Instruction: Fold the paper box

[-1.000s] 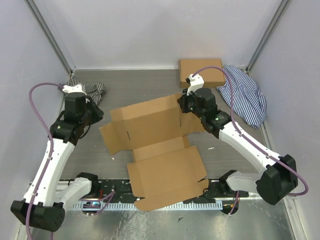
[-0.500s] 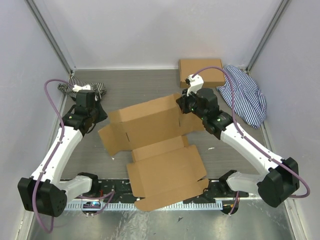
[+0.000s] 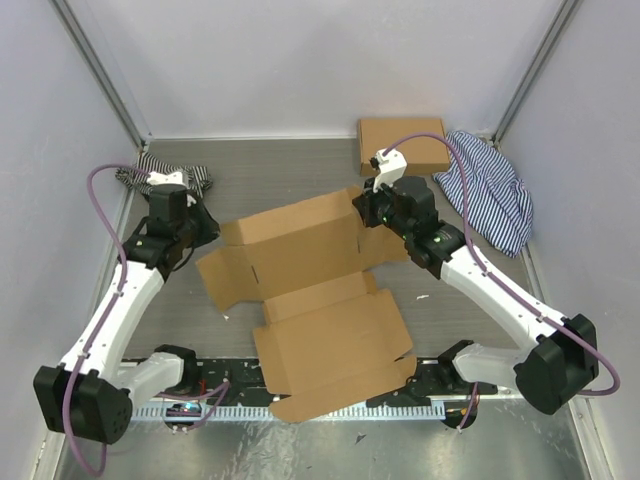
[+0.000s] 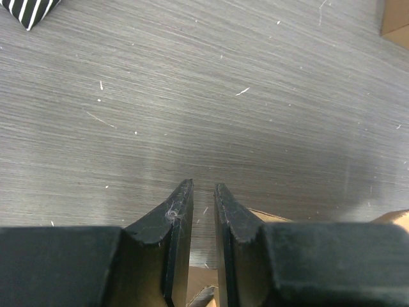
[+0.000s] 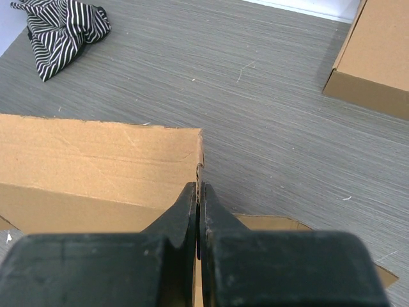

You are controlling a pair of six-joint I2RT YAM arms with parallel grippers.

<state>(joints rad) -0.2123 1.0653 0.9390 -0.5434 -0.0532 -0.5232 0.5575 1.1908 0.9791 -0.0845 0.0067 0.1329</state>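
The paper box (image 3: 310, 290) lies as a mostly flat brown cardboard sheet in the middle of the table, with its back panel (image 5: 96, 160) raised. My right gripper (image 3: 362, 212) is shut on the right end of that raised panel; in the right wrist view the cardboard edge sits between the closed fingers (image 5: 199, 192). My left gripper (image 3: 197, 232) hovers low by the sheet's left flap. Its jaws (image 4: 203, 188) stand a narrow gap apart with nothing between them, and a bit of cardboard (image 4: 275, 216) shows just under them.
A smaller ready-made brown box (image 3: 403, 145) sits at the back right and also shows in the right wrist view (image 5: 377, 57). One striped cloth (image 3: 490, 190) lies at the right, another (image 3: 205, 178) at the back left behind my left arm. Walls close in three sides.
My left arm has swung in from the left toward the sheet's left flap and dropped lower. My right gripper has kept its hold on the raised panel and barely moved.
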